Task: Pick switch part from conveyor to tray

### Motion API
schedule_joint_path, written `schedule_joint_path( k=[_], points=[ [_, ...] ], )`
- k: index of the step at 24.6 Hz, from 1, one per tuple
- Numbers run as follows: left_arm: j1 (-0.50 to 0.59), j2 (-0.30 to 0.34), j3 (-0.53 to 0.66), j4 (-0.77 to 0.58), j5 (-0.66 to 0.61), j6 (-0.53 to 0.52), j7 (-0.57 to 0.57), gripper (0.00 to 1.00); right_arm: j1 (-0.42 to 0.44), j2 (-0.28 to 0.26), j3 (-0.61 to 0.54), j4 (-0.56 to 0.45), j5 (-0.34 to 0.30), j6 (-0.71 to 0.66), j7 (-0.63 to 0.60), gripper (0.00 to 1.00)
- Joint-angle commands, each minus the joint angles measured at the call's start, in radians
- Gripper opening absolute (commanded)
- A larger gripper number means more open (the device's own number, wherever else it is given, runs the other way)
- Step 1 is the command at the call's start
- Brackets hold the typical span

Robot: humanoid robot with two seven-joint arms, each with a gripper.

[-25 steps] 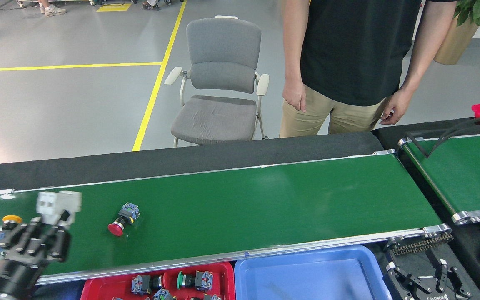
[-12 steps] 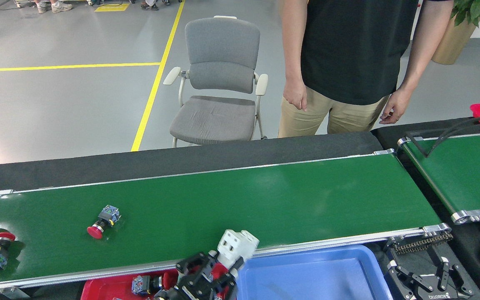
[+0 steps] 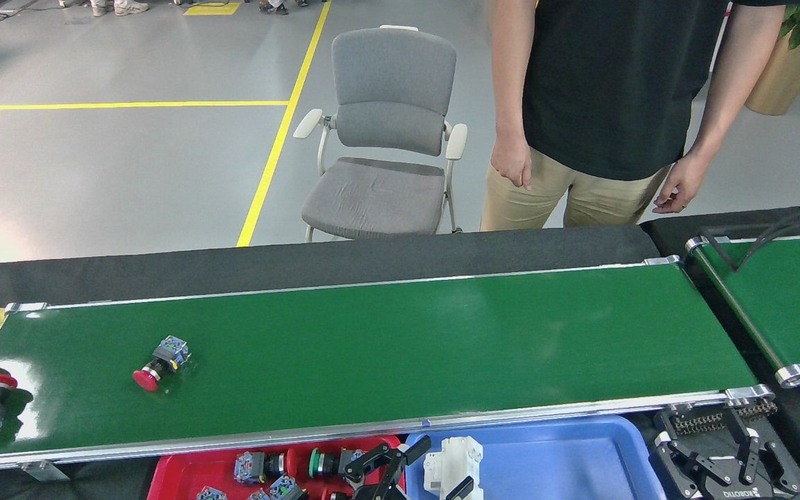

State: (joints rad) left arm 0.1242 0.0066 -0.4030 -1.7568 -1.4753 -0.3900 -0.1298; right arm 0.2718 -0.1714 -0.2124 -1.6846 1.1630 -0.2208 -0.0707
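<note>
The left gripper sits at the near edge with its dark fingers spread apart; a white switch part lies just right of them over the blue tray, though whether a finger grips it I cannot tell. Left of it is the red tray. Beyond runs the conveyor, carrying a red-capped switch far left. The right gripper rests low, far right, fingers splayed.

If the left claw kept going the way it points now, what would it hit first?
The left claw points right and slightly away, with the white switch part between its fingers. Straight on, it would probably first meet the blue tray, its floor or far wall; depth is unclear.
</note>
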Motion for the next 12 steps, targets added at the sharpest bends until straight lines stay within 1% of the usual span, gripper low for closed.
schedule_joint_path(
  k=[1, 3, 5, 7, 8, 10, 12],
  points=[
    [0.000, -0.003, 0.110, -0.018, 0.006, 0.034, 0.004, 1.00, 0.001, -0.002, -0.021, -0.023, -0.003, -0.002, -0.003, 1.00],
    [0.009, 0.004, 0.280, -0.018, 0.006, 0.049, 0.006, 1.00, 0.007, -0.002, -0.036, -0.030, -0.003, -0.002, -0.001, 1.00],
    [0.032, 0.024, 0.492, -0.012, 0.016, 0.049, 0.006, 1.00, 0.024, 0.000, -0.038, -0.035, -0.003, -0.003, -0.001, 1.00],
    [0.051, 0.073, 0.699, 0.016, 0.020, 0.046, 0.006, 1.00, 0.030, 0.004, -0.036, -0.055, -0.002, -0.006, 0.000, 1.00],
    [0.060, 0.095, 0.774, 0.056, 0.020, 0.042, 0.006, 1.00, 0.032, 0.009, -0.035, -0.066, 0.000, -0.006, 0.000, 1.00],
    [0.072, 0.124, 0.860, 0.126, 0.029, 0.039, 0.006, 1.00, 0.034, 0.016, -0.030, -0.070, 0.001, -0.009, 0.002, 1.00],
    [0.074, 0.156, 0.902, 0.171, 0.046, 0.037, 0.006, 1.00, 0.034, 0.015, -0.030, -0.070, 0.001, -0.017, 0.002, 1.00]
  ],
)
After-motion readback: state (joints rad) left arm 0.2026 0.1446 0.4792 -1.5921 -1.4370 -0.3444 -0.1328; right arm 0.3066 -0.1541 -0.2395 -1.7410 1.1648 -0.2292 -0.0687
